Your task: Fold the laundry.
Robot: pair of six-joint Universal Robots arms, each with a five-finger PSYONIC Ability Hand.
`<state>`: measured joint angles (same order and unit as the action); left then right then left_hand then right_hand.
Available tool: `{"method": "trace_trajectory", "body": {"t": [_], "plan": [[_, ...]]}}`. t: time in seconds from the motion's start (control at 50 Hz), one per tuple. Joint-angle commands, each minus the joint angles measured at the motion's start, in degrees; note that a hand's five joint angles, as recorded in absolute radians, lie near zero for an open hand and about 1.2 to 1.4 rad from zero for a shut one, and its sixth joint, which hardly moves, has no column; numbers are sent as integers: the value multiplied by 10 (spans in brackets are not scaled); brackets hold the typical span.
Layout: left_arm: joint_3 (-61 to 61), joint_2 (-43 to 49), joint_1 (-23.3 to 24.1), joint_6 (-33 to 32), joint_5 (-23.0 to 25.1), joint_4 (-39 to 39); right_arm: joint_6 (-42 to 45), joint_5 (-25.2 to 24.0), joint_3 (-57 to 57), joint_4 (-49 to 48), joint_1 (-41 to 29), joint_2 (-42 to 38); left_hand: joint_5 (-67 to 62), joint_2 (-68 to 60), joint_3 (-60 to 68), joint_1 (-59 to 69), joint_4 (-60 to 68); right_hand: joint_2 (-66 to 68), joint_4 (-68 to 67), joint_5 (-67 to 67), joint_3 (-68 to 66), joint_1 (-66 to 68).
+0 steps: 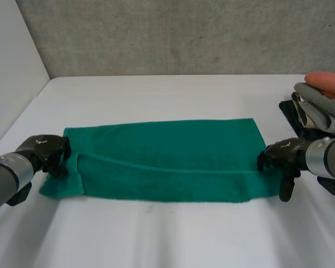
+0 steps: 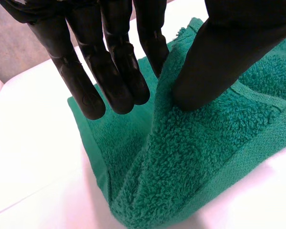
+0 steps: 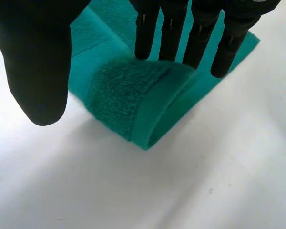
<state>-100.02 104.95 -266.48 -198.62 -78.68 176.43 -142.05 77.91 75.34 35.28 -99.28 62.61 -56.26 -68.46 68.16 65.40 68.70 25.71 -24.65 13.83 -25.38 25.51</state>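
**A:** Table (image 1: 156, 240) layout?
**B:** Green towel (image 1: 167, 159) across its middle, part-folded. It looks soft and limp, so take the end corners.
**A:** Hands?
**B:** Left hand (image 2: 109, 62) pinches the left end's raised fold. Right hand (image 3: 35, 62) is spread over the right end, holding nothing.

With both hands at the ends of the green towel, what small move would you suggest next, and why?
Probably close the right hand on its end of the green towel: its fingers hang straight over the folded end, thumb clear of the cloth, while the left hand seems to pinch a raised ridge at its end.
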Motion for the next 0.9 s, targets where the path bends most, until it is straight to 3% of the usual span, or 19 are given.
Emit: {"method": "trace_trajectory", "body": {"t": [0.02, 0.18, 0.3, 0.4, 0.48, 0.5, 0.58, 0.64, 0.8, 0.9], "plan": [[-4, 13, -4, 0, 6, 1, 14, -1, 51, -67, -7, 1, -137, -115, 118, 146, 113, 145, -156, 164, -149, 147], [17, 47, 2, -3, 17, 6, 11, 48, 25, -134, -37, -64, -137, -115, 118, 146, 113, 537, -548, 556, -540, 539], [88, 70, 5, -11, 14, 37, -17, 51, -54, -147, -67, -79, -137, -115, 118, 146, 113, 543, -554, 562, -546, 545], [200, 75, 12, -4, 13, 101, -20, 60, -157, -213, -93, -72, -137, -115, 118, 146, 113, 543, -554, 562, -546, 545], [300, 57, 13, 45, 11, 180, -59, 88, -231, -345, -101, -36, -137, -115, 118, 146, 113, 543, -554, 562, -546, 545], [326, 43, 12, 76, 7, 215, -93, 89, -224, -434, -97, -5, -137, -115, 118, 146, 113, 543, -554, 562, -546, 545], [364, 5, -5, 193, -21, 302, -167, 66, -134, -682, -78, 91, -137, -115, 118, 146, 113, 543, -554, 562, -546, 545], [364, -2, -16, 236, -23, 293, -180, 35, -71, -767, -71, 116, -137, -115, 118, 146, 113, 543, -554, 562, -546, 545], [295, -1, -33, 206, 36, 157, -158, -22, 7, -677, -65, 98, -137, -115, 118, 146, 113, 543, -554, 562, -546, 545], [183, 9, -34, 142, 65, 96, -107, -39, 49, -592, -64, 51, -137, -115, 118, 146, 113, 543, -554, 562, -546, 545]]}}
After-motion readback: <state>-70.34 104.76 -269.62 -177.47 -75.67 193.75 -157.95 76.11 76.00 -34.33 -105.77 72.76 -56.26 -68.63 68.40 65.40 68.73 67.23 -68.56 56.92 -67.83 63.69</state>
